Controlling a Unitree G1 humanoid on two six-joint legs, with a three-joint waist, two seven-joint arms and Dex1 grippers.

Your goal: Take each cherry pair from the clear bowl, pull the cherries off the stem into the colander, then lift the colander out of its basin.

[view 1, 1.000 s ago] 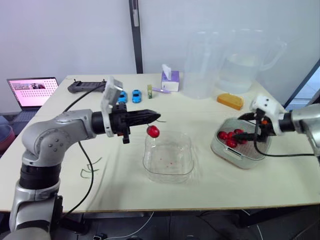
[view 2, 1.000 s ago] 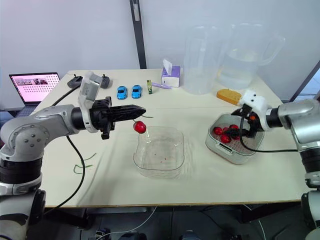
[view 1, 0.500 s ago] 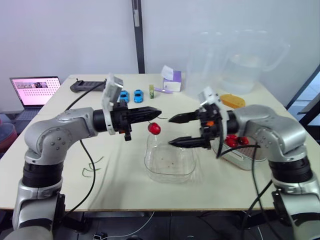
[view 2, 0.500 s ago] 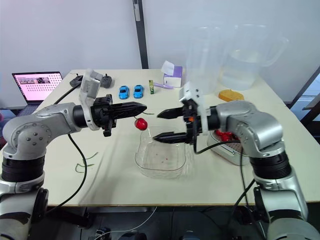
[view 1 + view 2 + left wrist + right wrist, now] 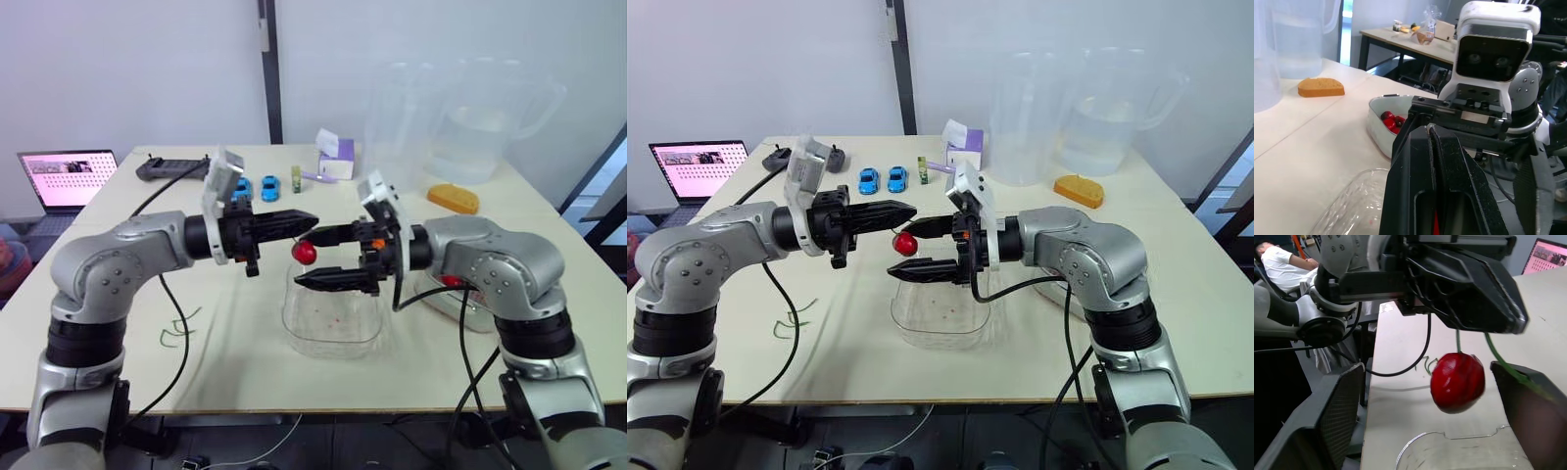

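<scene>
Red cherry (image 5: 306, 252) hanging above the far left rim of the clear bowl (image 5: 333, 335), well apart from the colander (image 5: 1374, 122) on my right, where other cherries already lie. My left pincer (image 5: 312, 219) is clenched on the top of the green stem (image 5: 1458, 340); my right pincer (image 5: 905, 252) is spread wide, one finger above the fruit and one below, neither touching it as far as I can tell. Orientation: the stem's long axis runs close to upright, pinched end uppermost and the cherry at the low end; a second green branch curves away toward my right finger and bears no fruit that I can see. Hazards, as I judge them: (a) if my right fingers close off centre, the round fruit may squirt out sideways or be bruised; (b) if they catch the bare branch instead of the fruit, the pull tears stem rather than freeing the cherry; (c) a hard pull may drag the thin stem out of my left grip; (d) a cherry that comes free here drops into the clear bowl, not the colander.
</scene>
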